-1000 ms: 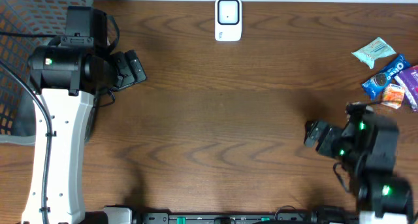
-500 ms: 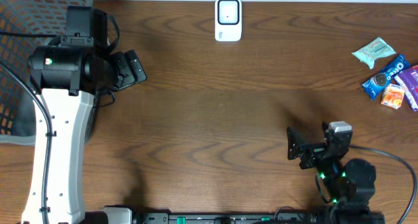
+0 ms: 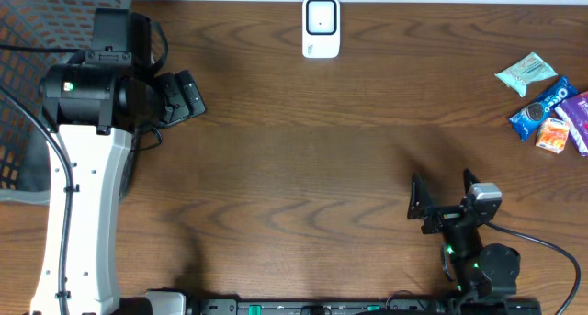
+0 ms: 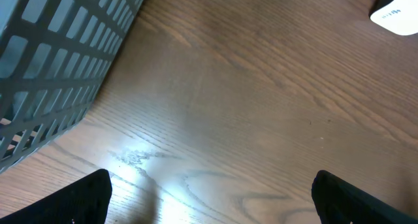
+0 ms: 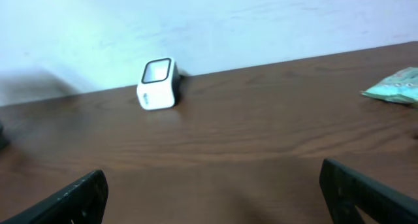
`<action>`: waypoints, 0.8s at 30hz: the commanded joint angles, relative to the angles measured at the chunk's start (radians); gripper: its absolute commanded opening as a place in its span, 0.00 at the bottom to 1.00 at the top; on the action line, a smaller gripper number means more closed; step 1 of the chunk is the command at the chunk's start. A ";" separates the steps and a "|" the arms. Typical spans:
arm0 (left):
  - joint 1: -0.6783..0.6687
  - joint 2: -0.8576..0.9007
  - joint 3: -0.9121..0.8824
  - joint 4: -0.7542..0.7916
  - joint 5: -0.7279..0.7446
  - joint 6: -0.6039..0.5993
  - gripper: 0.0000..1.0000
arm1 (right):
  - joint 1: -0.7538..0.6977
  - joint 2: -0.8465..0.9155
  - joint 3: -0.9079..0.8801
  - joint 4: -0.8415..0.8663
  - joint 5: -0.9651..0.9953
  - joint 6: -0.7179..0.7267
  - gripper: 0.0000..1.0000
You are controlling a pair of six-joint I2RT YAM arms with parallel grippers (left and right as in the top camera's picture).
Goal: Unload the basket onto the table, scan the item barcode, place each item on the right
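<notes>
While my right hand hangs spread and empty, I judge the blue snack packet light, crinkly and slippery, best pinched across its middle.

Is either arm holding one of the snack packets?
No, the packets lie at the table's right edge, while the left gripper and right gripper are open and empty.

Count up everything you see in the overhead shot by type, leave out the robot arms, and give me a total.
Snack packets: 4 (pale green packet, blue packet, orange packet, purple packet)
White scanner: 1
Grey mesh basket: 1
Total: 6
</notes>
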 commanded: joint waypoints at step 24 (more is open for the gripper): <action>0.004 0.005 0.003 -0.002 -0.016 0.006 0.98 | -0.022 -0.011 -0.061 0.060 0.071 -0.109 0.99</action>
